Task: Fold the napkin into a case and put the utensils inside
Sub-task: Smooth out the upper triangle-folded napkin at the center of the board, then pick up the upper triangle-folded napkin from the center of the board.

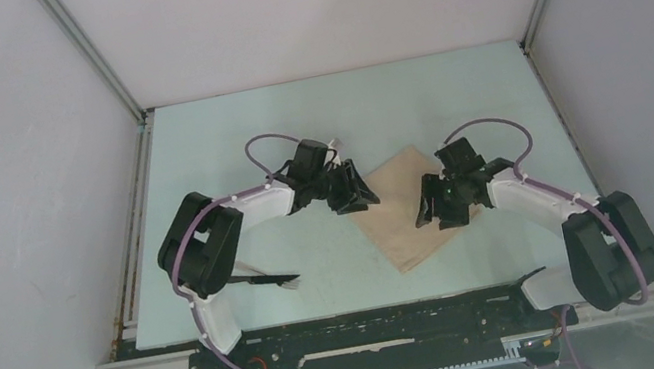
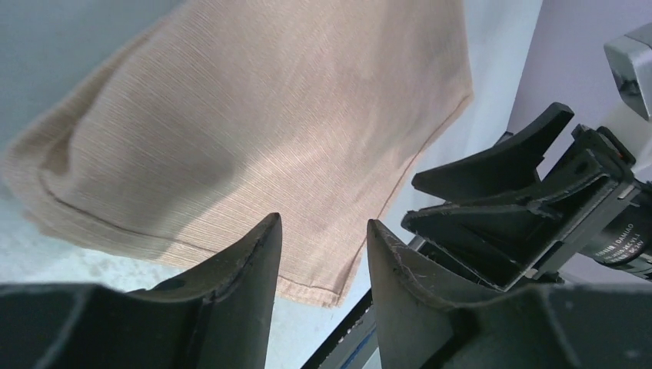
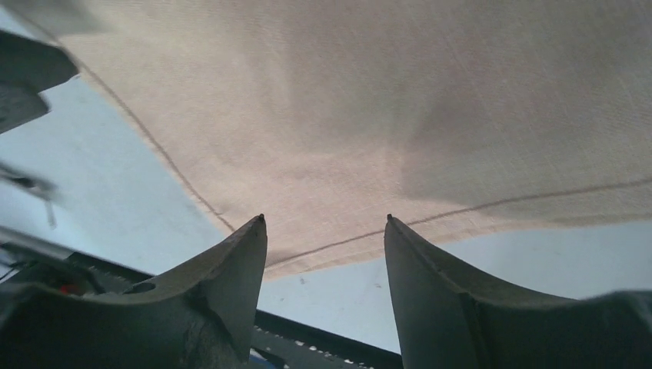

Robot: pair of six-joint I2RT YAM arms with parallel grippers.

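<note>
While the folded napkin (image 1: 403, 222) is lying on the table (image 1: 228, 161) between the arms, a corner pointing toward each, the left gripper (image 1: 351, 190) is hovering by the left corner and the right gripper (image 1: 438, 203) over the middle of the napkin, jaws partly parted and gripping nothing.

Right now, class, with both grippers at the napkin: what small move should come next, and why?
Probably lower the right gripper onto the near hem of the napkin and pinch it for the next fold. Both it and the left gripper stand open and empty, the cloth lies flat, and a dark utensil lies outside it.
</note>
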